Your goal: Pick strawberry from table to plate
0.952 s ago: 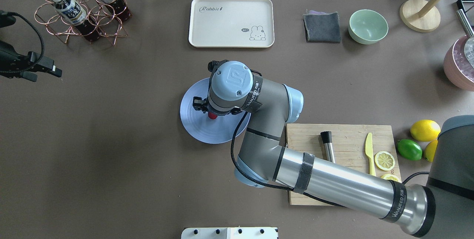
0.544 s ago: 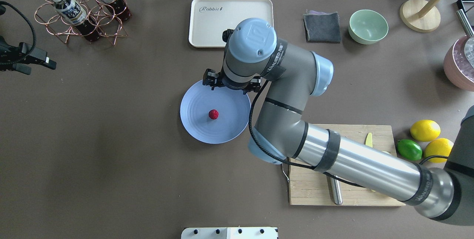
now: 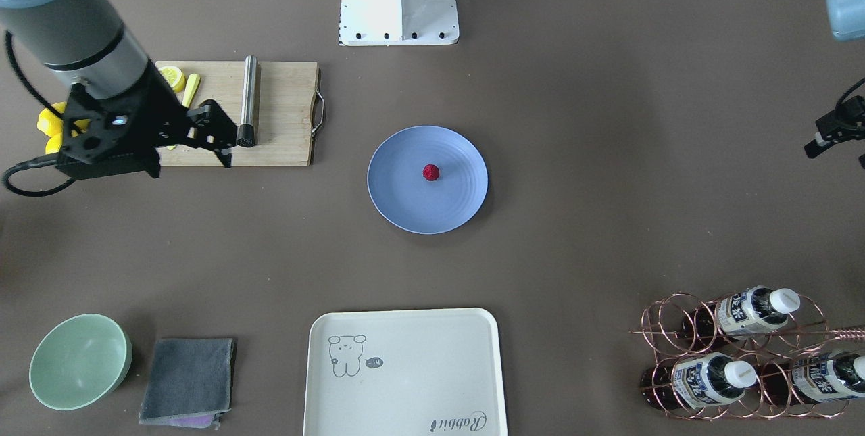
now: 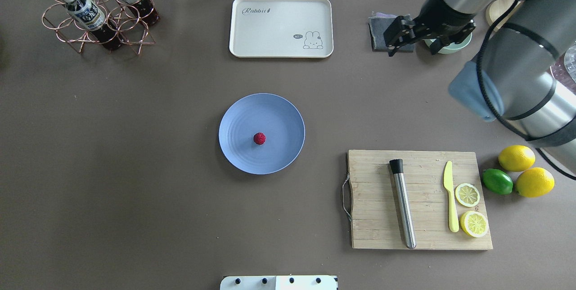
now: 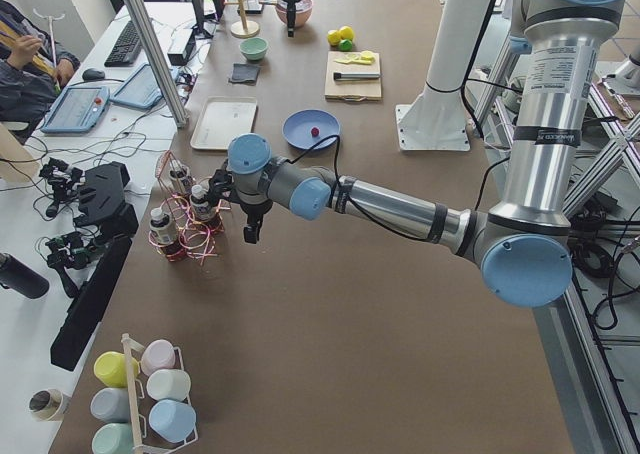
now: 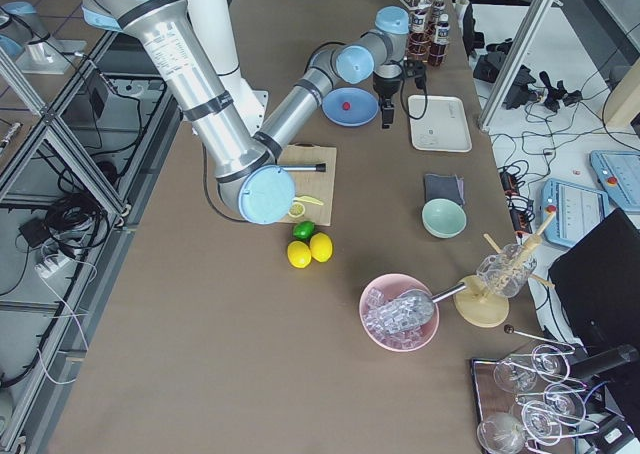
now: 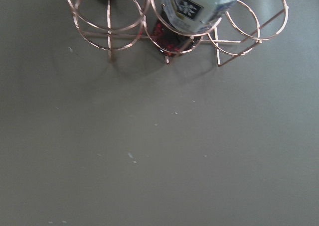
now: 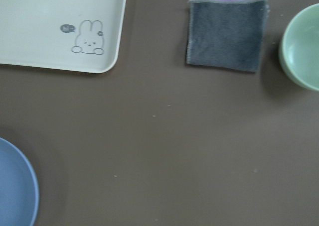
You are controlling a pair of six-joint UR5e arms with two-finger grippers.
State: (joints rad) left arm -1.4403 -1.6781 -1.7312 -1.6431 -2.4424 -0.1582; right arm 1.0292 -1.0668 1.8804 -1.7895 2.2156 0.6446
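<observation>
The strawberry (image 4: 259,138) (image 3: 431,172), small and dark red, lies near the middle of the blue plate (image 4: 281,117) (image 3: 405,203) on the grey-brown table (image 4: 135,168). Nothing touches it. My right gripper (image 4: 412,50) (image 3: 189,157) hangs open and empty far off at the back right, over the grey cloth and green bowl. Of the left gripper (image 3: 832,132) only a black part shows at the edge of the front-facing view. In the exterior left view it hangs by the bottle rack, and it is open.
A cream tray (image 4: 281,27) lies behind the plate. A grey cloth (image 3: 188,378) and a green bowl (image 3: 80,360) sit at the back right. A cutting board (image 4: 373,218) holds a muddler, a knife and lemon slices, beside lemons and a lime (image 4: 497,181). A copper bottle rack (image 4: 96,15) stands back left.
The right gripper let go of the strawberry on the plate, rose and swung away to the back right. The left arm has slid out of the overhead view's left edge.
</observation>
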